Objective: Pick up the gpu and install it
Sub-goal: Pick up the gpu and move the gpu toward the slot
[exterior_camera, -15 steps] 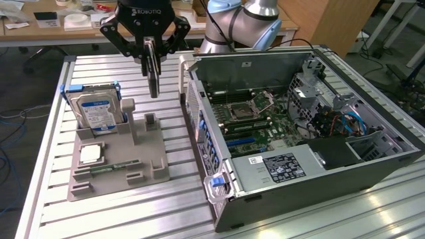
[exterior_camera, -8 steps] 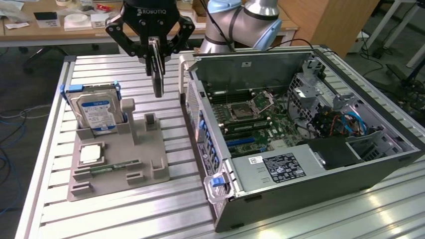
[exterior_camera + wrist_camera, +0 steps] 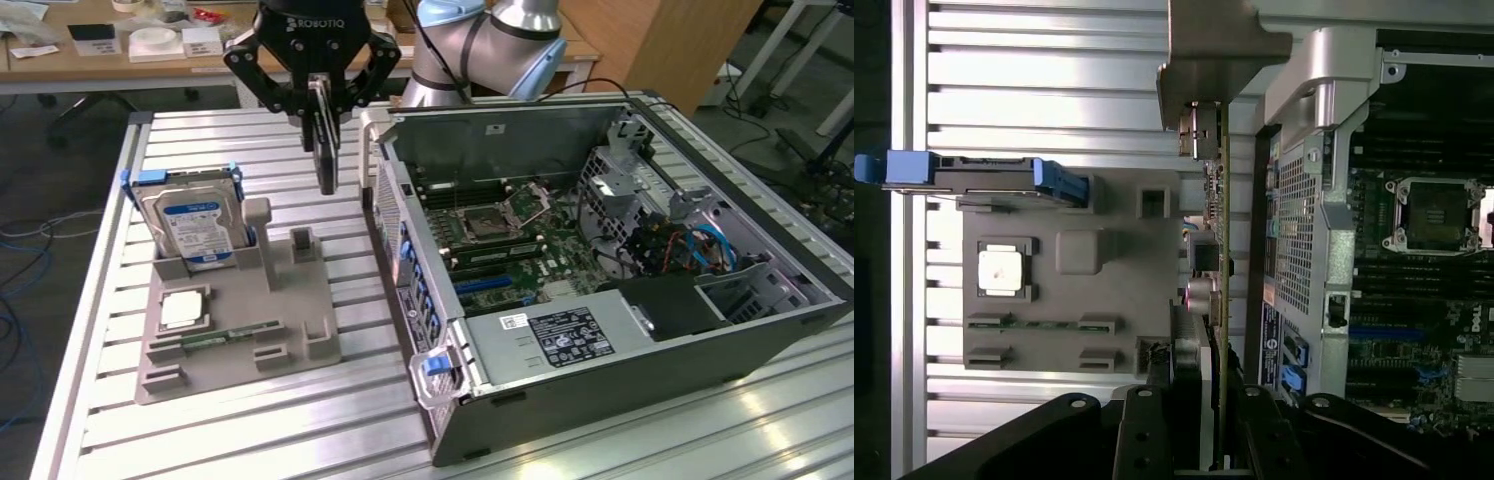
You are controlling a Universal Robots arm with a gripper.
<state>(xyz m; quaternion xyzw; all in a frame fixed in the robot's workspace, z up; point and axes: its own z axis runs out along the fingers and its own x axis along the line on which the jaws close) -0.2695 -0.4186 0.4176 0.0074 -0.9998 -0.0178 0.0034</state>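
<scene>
The claw [image 3: 320,98], marked ROBOTIQ, grips the gpu [image 3: 326,160]: a thin dark blade edge-on, green-edged, metal bracket at its end, held above the surface [image 3: 267,420] beside the open computer case [image 3: 641,370].

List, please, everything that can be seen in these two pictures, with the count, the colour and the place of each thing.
gpu: one, dark seen edge-on, hanging upright in the claw above the table, between the holder and the computer case
hard drive: one, silver with a blue-white label, standing in the holder
processor chip: one, silver, flat on the holder
memory stick: one, green, lying in a holder slot
holder: one, grey, on the table at the exterior view's left
computer case: one, dark grey, open, at the exterior view's right
motherboard: one, dark, inside the computer case
table: one, silver slotted metal, under everything
arm: one, grey and light blue, behind the computer case
claw: one, black, shut on the gpu
</scene>
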